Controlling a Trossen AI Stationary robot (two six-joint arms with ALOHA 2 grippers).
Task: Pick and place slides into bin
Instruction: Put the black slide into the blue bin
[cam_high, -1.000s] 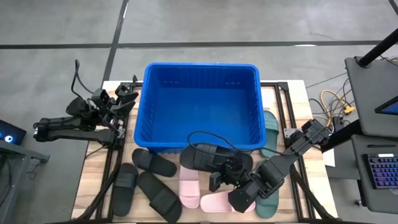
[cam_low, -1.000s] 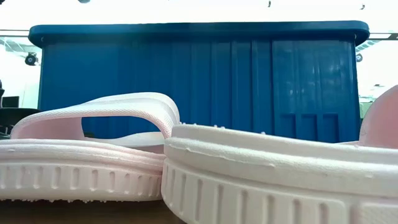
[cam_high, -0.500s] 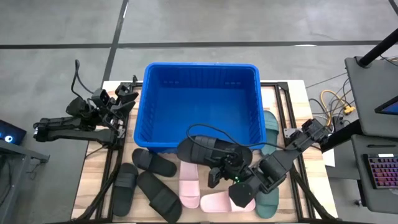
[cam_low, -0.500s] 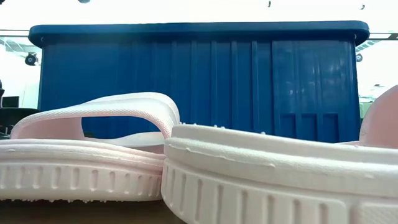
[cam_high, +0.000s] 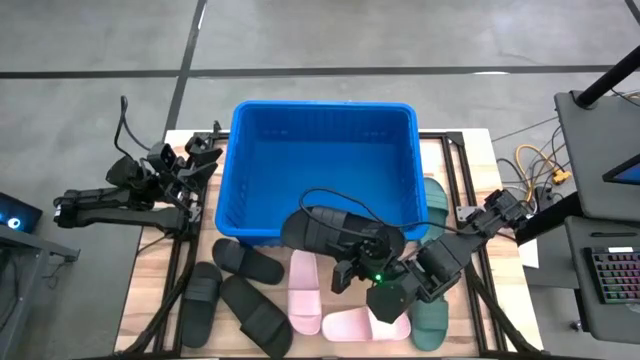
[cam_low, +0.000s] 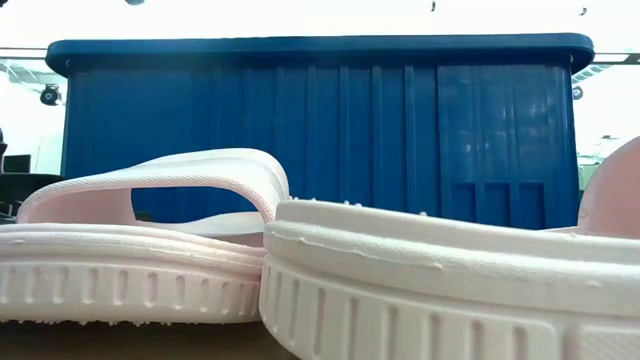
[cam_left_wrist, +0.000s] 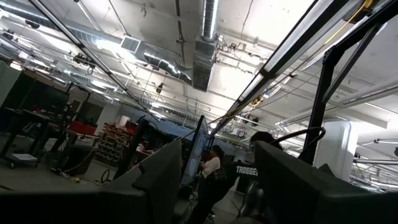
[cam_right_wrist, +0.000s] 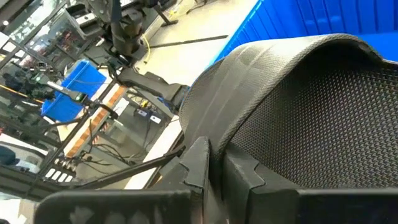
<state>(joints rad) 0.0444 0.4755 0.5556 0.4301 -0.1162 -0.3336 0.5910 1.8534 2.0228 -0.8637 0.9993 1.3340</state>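
Transport is the step in hand. In the high view, the right gripper (cam_high: 365, 262) holds a black foam slide with one wide strap (cam_high: 335, 233), lifted so that it overlaps the near rim of the large rectangular bright blue plastic bin (cam_high: 322, 170). The next move seems to call for carrying it farther over the near wall, then parting the jaws so it drops inside, where no slide shows yet. The raised near rim is the only obstacle, and the trailing end of the slide must clear it.

On the wooden worktop (cam_high: 145, 308) near the bin lie three more black slides (cam_high: 238, 296) at the left, two pale pink slides (cam_high: 324, 310) in the middle and two dark green slides (cam_high: 432, 260) at the right, partly under the right arm. The left gripper (cam_high: 200, 157) waits left of the bin, clear of the work.

The low view shows the pale pink slides (cam_low: 300, 270) close up, with the bin's ribbed wall (cam_low: 320, 120) behind them.

The left wrist view shows the room's ceiling and the workshop beyond, and its jaws stand apart.

In the right wrist view, the jaws are clamped on the edge of the black slide's strap (cam_right_wrist: 298, 93), with the blue bin (cam_right_wrist: 323, 18) just beyond.
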